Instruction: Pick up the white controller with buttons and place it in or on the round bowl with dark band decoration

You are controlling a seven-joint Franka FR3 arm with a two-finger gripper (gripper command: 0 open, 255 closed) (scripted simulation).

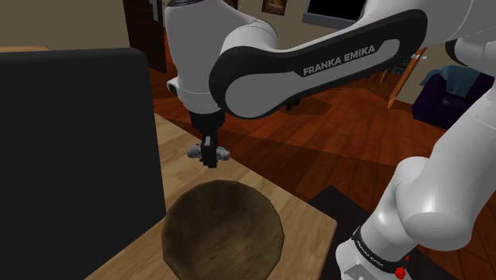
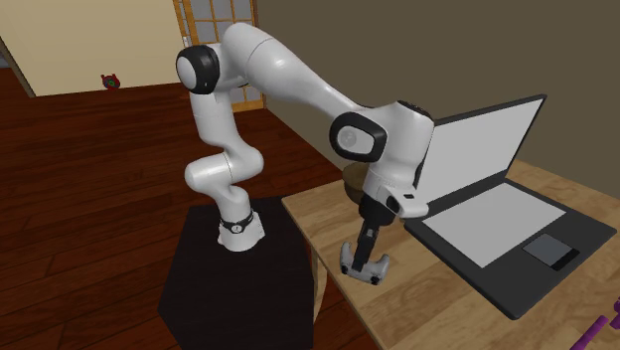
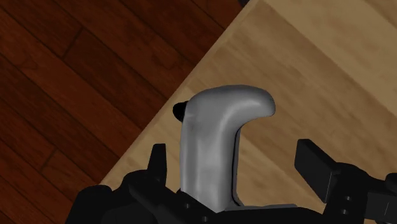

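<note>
Standing wide apart, the jaws of the gripper (image 3: pixel 235 158) bracketed the pale grey controller (image 3: pixel 208 143) without clasping it; one finger sat just beside a handle, the other well clear, with bare table (image 3: pixel 331 76) showing between. The controller was near the table's edge, resting or barely raised, I couldn't tell which, and apart from the dark brown bowl (image 1: pixel 222 227). I judged it light, rigid and smooth-shelled, likely to slip on its curves; the narrow middle looked the surest hold. Its long axis ran across the shoulder view, wings either side of the fingers; the near handle reached away from the hand, then hooked sideways.
</note>
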